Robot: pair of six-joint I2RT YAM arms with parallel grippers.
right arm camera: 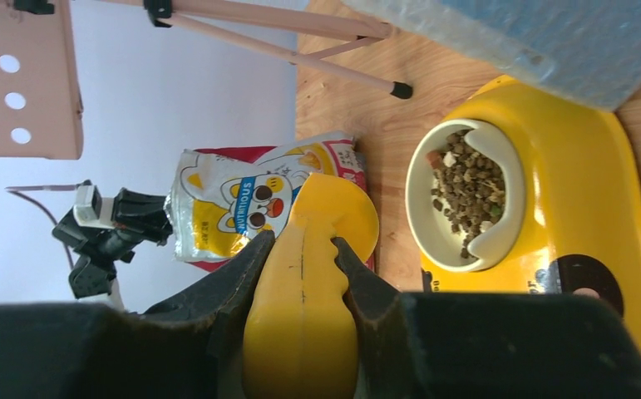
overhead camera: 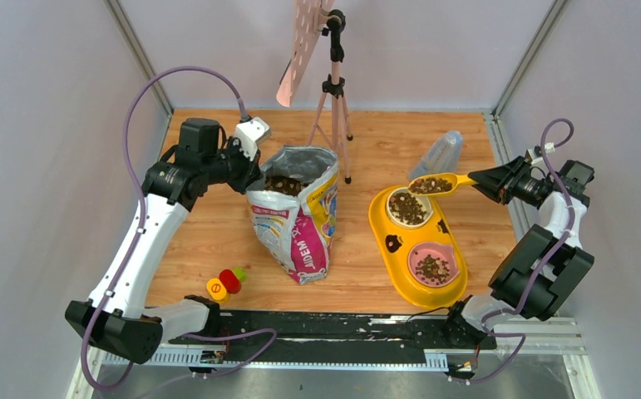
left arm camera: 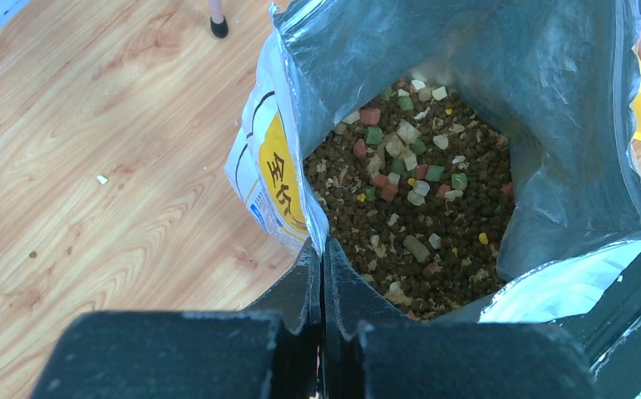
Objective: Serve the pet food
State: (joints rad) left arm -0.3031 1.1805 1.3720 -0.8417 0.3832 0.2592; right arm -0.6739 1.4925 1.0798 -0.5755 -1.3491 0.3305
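The pet food [left arm camera: 433,224] fills the open printed bag [overhead camera: 296,220], dark brown pellets mixed with coloured bits. My left gripper [left arm camera: 323,249] is shut on the bag's rim [left arm camera: 300,158], pinching the edge between its jaws. A yellow scoop [overhead camera: 437,184] loaded with kibble hangs level above the white bowl [overhead camera: 408,207]; my right gripper [right arm camera: 303,241] is shut on the scoop's handle [right arm camera: 304,316]. The white bowl [right arm camera: 465,195] holds kibble, as does the pink bowl [overhead camera: 433,266]. Both bowls sit in a yellow feeder tray [overhead camera: 391,243].
A tripod [overhead camera: 334,91] with a pink perforated board [overhead camera: 302,46] stands behind the bag. A clear plastic container [overhead camera: 438,154] lies behind the tray. Small red, yellow and green toys [overhead camera: 226,282] sit at the front left. A black strip [overhead camera: 333,326] runs along the near edge.
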